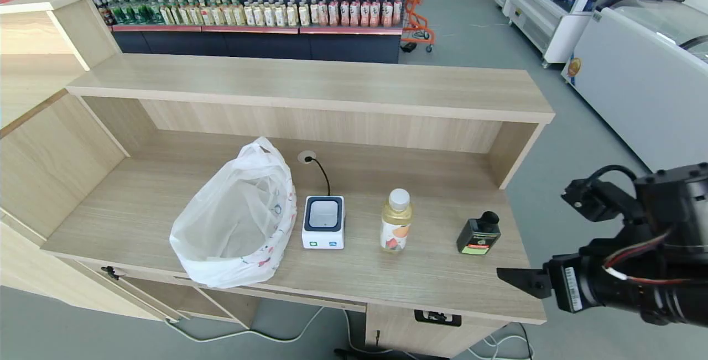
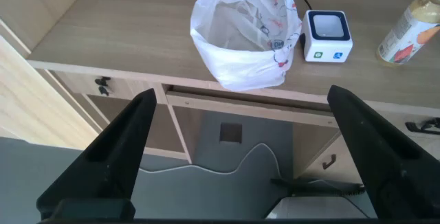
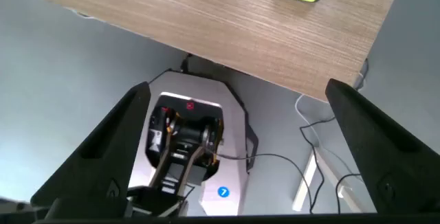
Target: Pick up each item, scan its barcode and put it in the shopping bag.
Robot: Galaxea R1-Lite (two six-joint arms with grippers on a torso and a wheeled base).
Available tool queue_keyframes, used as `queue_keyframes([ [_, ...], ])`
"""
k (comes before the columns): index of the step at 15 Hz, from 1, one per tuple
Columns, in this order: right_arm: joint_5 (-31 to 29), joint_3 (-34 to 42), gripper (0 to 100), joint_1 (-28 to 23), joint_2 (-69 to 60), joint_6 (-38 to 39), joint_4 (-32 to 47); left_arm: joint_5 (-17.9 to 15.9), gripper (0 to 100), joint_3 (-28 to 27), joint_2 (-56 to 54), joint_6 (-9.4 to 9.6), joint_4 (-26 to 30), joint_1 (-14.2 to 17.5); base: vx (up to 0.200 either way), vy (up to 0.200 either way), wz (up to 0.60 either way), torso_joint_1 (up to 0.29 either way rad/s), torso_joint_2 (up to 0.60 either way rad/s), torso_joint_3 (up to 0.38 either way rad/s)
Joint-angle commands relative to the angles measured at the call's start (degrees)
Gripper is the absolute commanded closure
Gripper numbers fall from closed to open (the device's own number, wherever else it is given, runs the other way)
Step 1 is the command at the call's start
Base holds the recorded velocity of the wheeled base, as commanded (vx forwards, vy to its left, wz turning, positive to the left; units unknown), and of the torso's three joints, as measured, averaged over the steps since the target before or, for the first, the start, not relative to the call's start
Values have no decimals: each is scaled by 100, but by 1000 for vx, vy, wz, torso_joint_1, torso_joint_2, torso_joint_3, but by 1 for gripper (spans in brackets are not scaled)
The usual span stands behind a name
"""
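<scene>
The drink bottle (image 1: 396, 220) stood just right of the scanner (image 1: 323, 222), the shopping bag (image 1: 235, 222) just left. It looked rigid, slick and fairly light, best gripped mid-body. The left gripper (image 2: 240, 107) and right gripper (image 3: 237, 100) gaped wide, empty.

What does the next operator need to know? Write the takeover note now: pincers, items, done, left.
Left pincer: open, empty, off the counter's front edge, facing the shopping bag.
Right pincer: open, empty, off the front edge near the black container.
On the counter, left to right: shopping bag, scanner, drink bottle, black container.
Done: nothing; the bag looks empty.
Left: scan and bag both items.
</scene>
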Motion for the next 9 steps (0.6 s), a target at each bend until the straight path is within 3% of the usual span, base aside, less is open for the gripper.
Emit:
queue_keyframes([
  [1,-676,-15,0,94,1408,59,-641,0,0,0,6,1,-4,0,0,0,0,0,0,0],
  [3,-1098,-50,0,410,2129,68,-1265,0,0,0,-2,1,5,0,0,0,0,0,0,0],
  [9,-1133,-340,0,920,3245,94,-2750,0,0,0,6,1,-4,0,0,0,0,0,0,0],
])
